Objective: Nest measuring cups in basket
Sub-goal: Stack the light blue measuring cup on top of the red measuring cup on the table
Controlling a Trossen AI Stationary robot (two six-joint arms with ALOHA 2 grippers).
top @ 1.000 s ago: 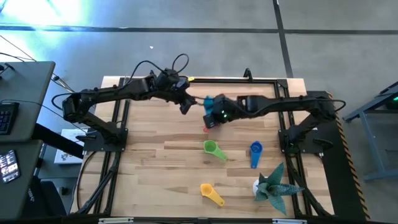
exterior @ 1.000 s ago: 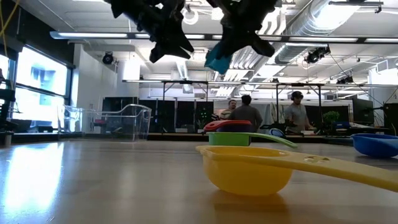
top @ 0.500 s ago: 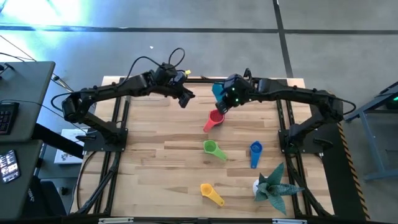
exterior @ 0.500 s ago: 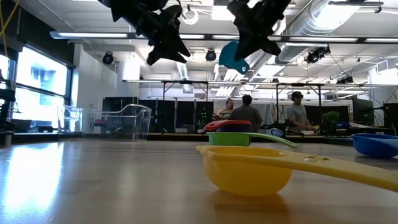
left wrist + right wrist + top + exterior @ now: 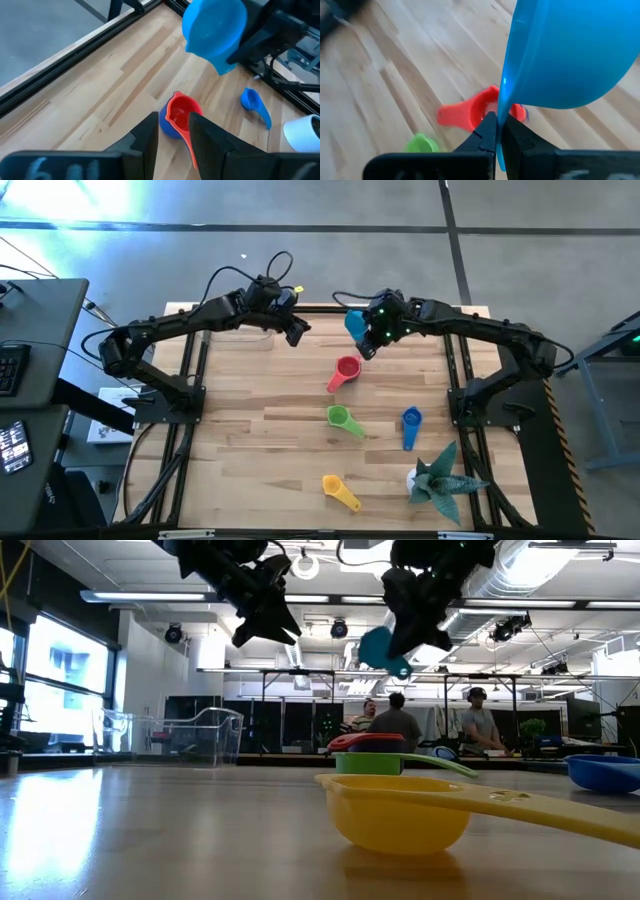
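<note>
While my right gripper (image 5: 362,340) hung high over the back of the table (image 5: 250,440), its fingers were pinched tight on the handle of the light blue cup (image 5: 355,323). That cup was up in the air, tipped on its side, well above the wood. My left gripper (image 5: 296,328) floated nearby, also near the back edge, and its fingers (image 5: 148,137) had a narrow gap with nothing between them. Below us, the red cup (image 5: 346,369) lay on the table, sitting inside another cup that looked blue or purple; I could not tell which. Farther toward the front lay the green cup (image 5: 340,418), the dark blue cup (image 5: 411,421) and the yellow cup (image 5: 335,487), all apart from each other. The clear basket (image 5: 190,736) sat at the back, on my left arm's side.
</note>
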